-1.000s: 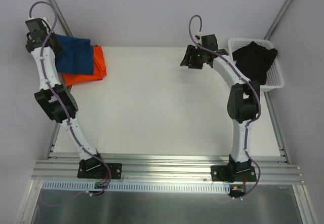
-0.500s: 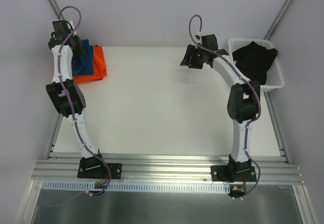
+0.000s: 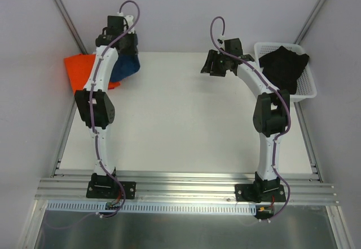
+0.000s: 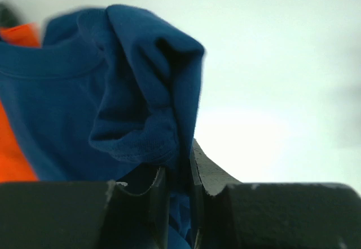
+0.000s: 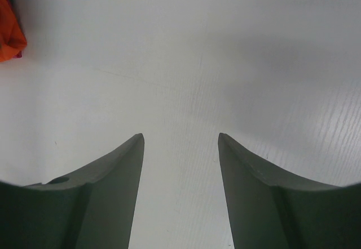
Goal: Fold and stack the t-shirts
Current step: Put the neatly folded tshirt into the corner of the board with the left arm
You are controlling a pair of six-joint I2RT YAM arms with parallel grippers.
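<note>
a: fingers of the left gripper (image 4: 179,186) are pinching a fold of the navy t-shirt (image 4: 84,108), which is hanging bunched at the far left of the table (image 3: 180,125), beside the orange t-shirt (image 3: 78,71).
b: the right gripper (image 5: 180,142) is hovering, partly open. the basket (image 3: 309,93) is holding black cloth (image 3: 285,66).
a: since before, the left arm (image 3: 97,85) is swinging rightward, lifting navy off orange.

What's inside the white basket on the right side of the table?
A crumpled black cloth covers most of the basket floor. Anything underneath it is hidden from view.
</note>
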